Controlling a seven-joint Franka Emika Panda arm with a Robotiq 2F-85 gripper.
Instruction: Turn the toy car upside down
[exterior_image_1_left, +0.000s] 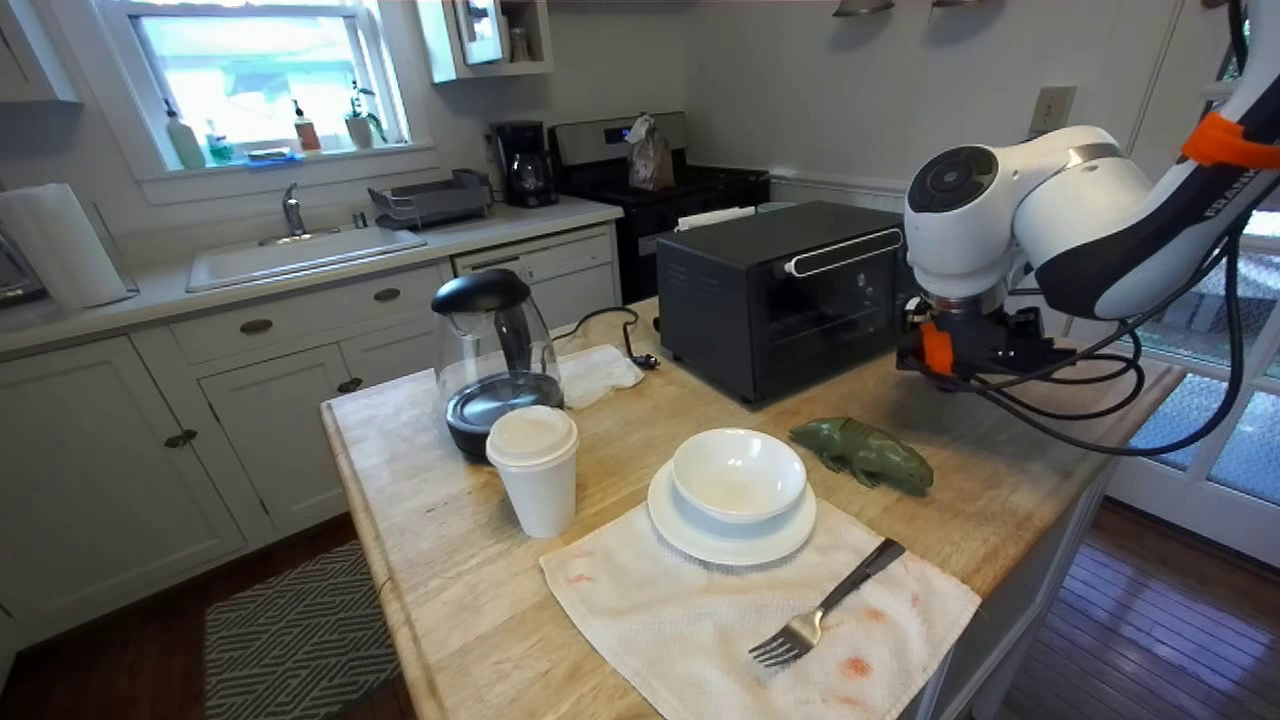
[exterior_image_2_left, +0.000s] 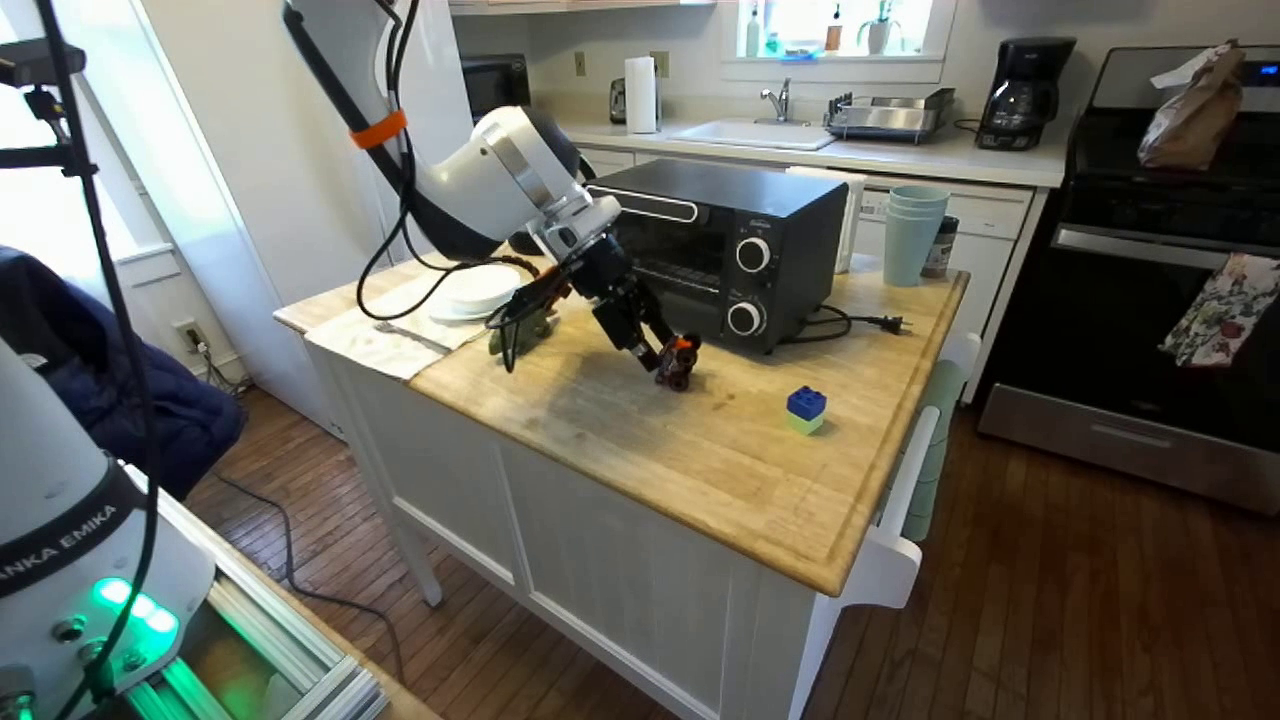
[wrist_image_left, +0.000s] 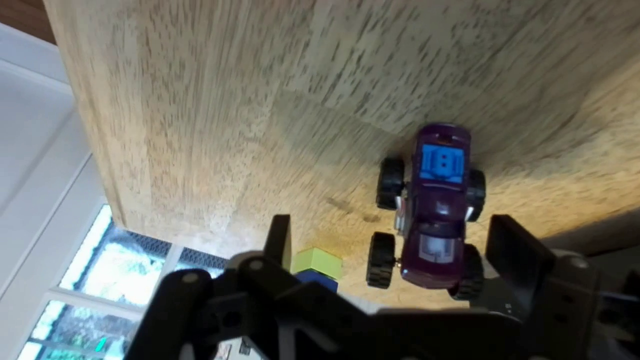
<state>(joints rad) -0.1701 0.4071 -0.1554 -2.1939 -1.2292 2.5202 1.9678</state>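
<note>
The toy car (wrist_image_left: 440, 210) shows in the wrist view with its dark purple top facing the camera, black wheels at its sides and a blue bed. In an exterior view, the toy car (exterior_image_2_left: 679, 362) is small and dark with red-orange parts, on the table in front of the oven. My gripper (exterior_image_2_left: 659, 352) reaches down at a slant right beside it. In the wrist view my gripper (wrist_image_left: 391, 225) is open, one finger on each side of the car, with gaps to both. I cannot tell whether all wheels touch the table. The car is hidden in the remaining exterior view.
The black toaster oven (exterior_image_2_left: 720, 250) stands close behind the car. A blue and green block stack (exterior_image_2_left: 806, 408) lies nearer the table corner. A green animal-like figure (exterior_image_1_left: 862, 455), a bowl (exterior_image_1_left: 740, 475) on a plate, a fork (exterior_image_1_left: 830, 605), a cup (exterior_image_1_left: 535, 470) and a kettle (exterior_image_1_left: 500, 370) stand elsewhere.
</note>
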